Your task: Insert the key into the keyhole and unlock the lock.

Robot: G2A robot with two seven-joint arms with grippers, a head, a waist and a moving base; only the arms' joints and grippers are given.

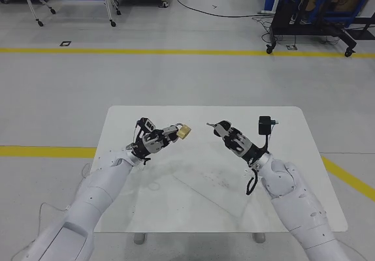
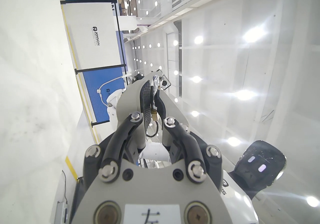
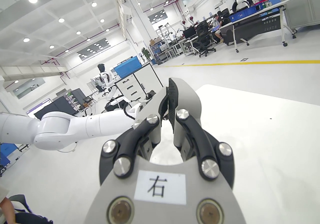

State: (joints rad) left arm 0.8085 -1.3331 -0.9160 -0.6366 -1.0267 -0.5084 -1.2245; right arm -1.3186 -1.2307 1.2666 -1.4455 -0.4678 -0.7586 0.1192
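Left gripper (image 1: 174, 133) first: we see its fingers pinched in on the lock (image 1: 183, 131), a small brass padlock that sticks out past the fingertips toward the middle of the table (image 1: 194, 196). In the left wrist view this gripper (image 2: 153, 90) has its ribbed black pads (image 2: 145, 100) drawn close, with something shiny wedged at the tips. We cannot tell from there which part of the lock is gripped.

Moving right, there is a clear gap between lock and key. They are near each other but not touching, so the key is not in the keyhole.

The key (image 1: 210, 124) is thin and silvery, and its free end points across at the lock. Its back end is clamped in the right gripper (image 1: 219, 128). In the right wrist view that gripper (image 3: 169, 92) has its pads pressed almost flat together, and the key is hidden between them.

Both grippers sit over the far half of the white table, left one left of centre, right one right of centre, facing each other. A yellow floor line (image 1: 37, 151) runs past the table's left side.
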